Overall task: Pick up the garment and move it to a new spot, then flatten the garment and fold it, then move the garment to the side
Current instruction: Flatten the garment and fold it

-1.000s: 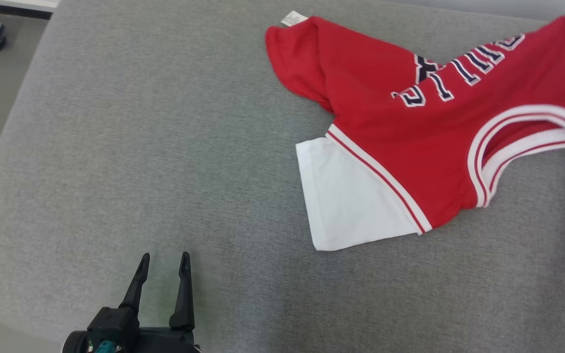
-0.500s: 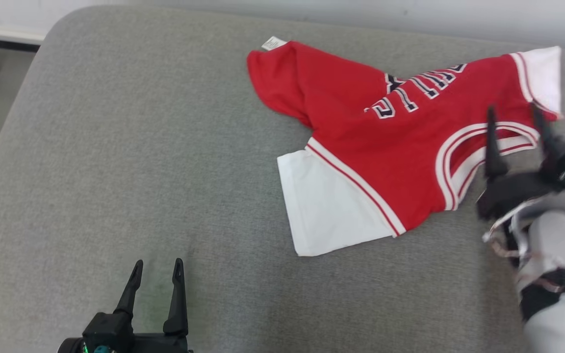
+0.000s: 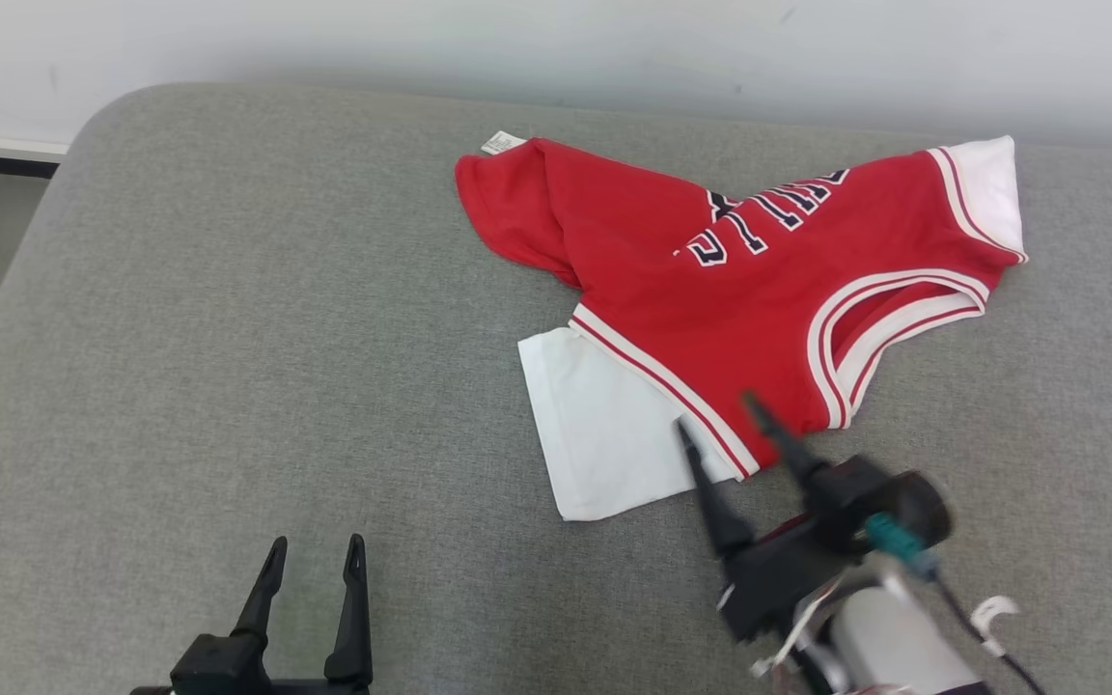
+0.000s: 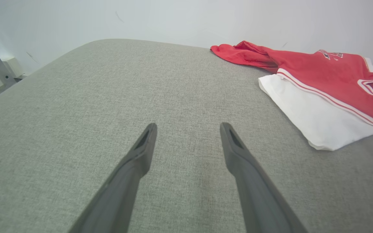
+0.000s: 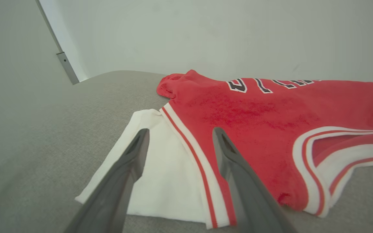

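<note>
While red-and-white fabric jersey (image 3: 739, 280) lies along far edge of grey upholstered cushion (image 3: 228, 338), right gripper (image 3: 714, 411) nearer, spread, empty, tips seemingly just above its near side; left gripper (image 3: 316, 541) spread, well apart.

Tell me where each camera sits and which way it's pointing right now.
Head view: on the head, looking forward and down at the grey cushion and jersey; left gripper and right gripper show, both open.
Left wrist view: low over the cushion, facing bare fabric; its own fingers show, jersey at right.
Right wrist view: low, facing the jersey's white sleeve; its own fingers show.
All three share the jersey.
</note>
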You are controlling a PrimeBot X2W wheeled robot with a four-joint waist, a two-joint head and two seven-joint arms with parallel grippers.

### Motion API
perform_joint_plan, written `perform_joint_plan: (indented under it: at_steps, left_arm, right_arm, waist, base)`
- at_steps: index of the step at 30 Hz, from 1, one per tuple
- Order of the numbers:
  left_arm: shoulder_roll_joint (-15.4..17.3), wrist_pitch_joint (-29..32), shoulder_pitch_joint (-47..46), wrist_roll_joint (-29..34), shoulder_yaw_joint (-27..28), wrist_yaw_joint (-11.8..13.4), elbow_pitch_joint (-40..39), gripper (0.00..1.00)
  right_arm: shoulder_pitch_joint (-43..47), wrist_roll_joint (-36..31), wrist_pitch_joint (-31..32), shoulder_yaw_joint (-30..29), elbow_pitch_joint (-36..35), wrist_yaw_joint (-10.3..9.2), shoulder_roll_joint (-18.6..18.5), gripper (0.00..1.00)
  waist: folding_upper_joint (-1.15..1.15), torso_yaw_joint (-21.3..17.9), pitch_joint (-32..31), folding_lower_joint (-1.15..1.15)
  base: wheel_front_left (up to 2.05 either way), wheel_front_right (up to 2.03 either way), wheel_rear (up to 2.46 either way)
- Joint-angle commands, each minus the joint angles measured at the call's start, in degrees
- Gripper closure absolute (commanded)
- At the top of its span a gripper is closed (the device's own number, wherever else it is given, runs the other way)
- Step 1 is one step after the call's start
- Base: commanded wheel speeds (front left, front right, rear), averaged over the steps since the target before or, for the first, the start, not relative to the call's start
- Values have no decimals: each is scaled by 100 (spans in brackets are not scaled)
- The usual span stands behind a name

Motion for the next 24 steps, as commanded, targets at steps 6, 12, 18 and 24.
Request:
perform_joint_plan:
  at_steps: [6, 12, 18, 24]
  left_arm:
    - [-2, -17, 93, -78, -74, 21, 47, 0]
    - [-3, -17, 122, -136, -120, 42, 69, 0]
    - [-3, -17, 84, -201, -183, 92, 74, 0]
    - [-2, -17, 83, -224, -169, 136, 76, 0]
  right_arm:
    - [-6, 481, -24, 1253, 455, -15, -26, 0]
    - [-313, 799, -23, 1915, 975, -16, -129, 0]
    - [-592, 717, -11, 2203, 1457, -16, -119, 0]
    - [-638, 672, -4, 2157, 1711, -16, -138, 100]
  waist:
    - [1, 193, -29, 1]
    - [1, 375, 40, 1]
    - [1, 494, 124, 1]
    - [1, 448, 117, 1]
  base:
    - [0, 0, 0]
    - [0, 0, 0]
    - [0, 0, 0]
    - [0, 0, 0]
